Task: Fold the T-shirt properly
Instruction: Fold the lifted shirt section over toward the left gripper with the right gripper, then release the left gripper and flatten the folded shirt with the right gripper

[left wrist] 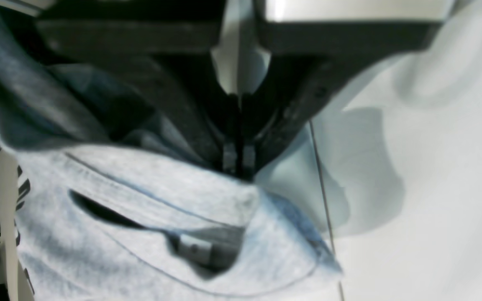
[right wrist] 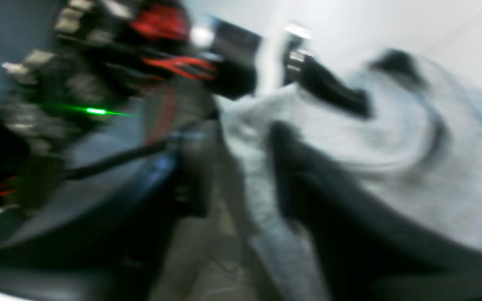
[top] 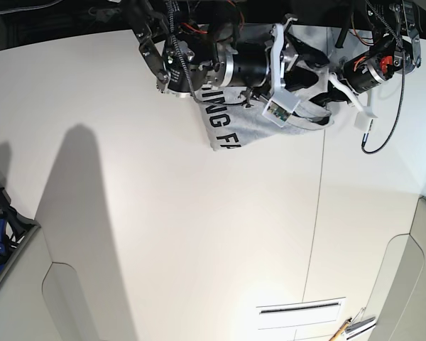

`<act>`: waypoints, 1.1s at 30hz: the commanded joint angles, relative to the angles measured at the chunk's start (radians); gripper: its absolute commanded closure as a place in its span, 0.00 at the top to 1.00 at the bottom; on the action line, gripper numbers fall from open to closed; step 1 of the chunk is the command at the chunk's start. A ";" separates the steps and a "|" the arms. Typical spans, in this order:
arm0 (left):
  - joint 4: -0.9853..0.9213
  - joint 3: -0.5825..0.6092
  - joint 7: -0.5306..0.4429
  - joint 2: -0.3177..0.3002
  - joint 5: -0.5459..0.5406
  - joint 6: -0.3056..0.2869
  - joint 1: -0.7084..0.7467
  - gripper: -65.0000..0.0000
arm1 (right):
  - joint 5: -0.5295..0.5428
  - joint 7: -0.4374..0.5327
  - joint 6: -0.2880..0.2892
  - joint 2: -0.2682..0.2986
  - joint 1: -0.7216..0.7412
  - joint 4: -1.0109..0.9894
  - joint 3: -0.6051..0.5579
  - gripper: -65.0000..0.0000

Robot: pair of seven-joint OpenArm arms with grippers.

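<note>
So the T-shirt [top: 255, 121] is bunched up at the far edge of the white counter [top: 163, 234], right under both arms, nowhere near flat yet. In the base view you can see a chunk of the black lettering [top: 224, 128] facing up on the part that hangs toward the camera

Left fingers [left wrist: 237, 161]: pressed together, basically no gap between them, and grey fabric is pinched right at the tips. From the left wrist view the shirt drapes down and away from the fingers, with the ribbed collar [left wrist: 161, 209] just below the tips and a small tag [left wrist: 195, 249] showing inside the neck opening. More fabric runs up along one side of the fingers, darker and in shadow. On the other side of the fingers it's just bare counter with a thin seam line [left wrist: 322, 188] running past

Right fingers [right wrist: 278, 167]: the right wrist view is really smeared with motion blur. I can make out two dark finger shapes with some space between them, and grey cloth sits in and beyond that gap, so they look parted, but I honestly can't tell if they're gripping the shirt or just over it. Past the fingers the shirt is a lumpy heap, and the other arm's dark tip [right wrist: 329, 92] is touching it at the far side

Both arms are crowded close together over that same heap in the base view
</note>
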 commanded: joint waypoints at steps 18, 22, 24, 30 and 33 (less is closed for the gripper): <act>0.180 -0.325 0.159 -0.093 -0.274 -0.100 -0.027 0.01 | -0.225 0.016 0.028 -0.013 0.227 0.019 0.071 0.32; 0.212 -0.302 0.288 -0.084 -0.526 -0.103 0.024 0.01 | -0.350 0.035 0.026 -0.005 0.282 0.016 0.141 0.00; 0.215 -0.250 0.322 -0.079 -0.593 -0.103 0.060 0.00 | -0.394 0.050 0.026 -0.004 0.307 -0.002 0.187 0.00; 0.215 0.003 0.373 -0.069 -0.593 -0.103 0.137 0.00 | -0.332 0.047 0.026 0.031 0.407 -0.244 0.266 0.00; 0.215 0.101 0.367 -0.069 -0.553 -0.103 0.136 0.00 | -0.220 0.024 0.048 0.037 0.437 -0.398 0.265 0.00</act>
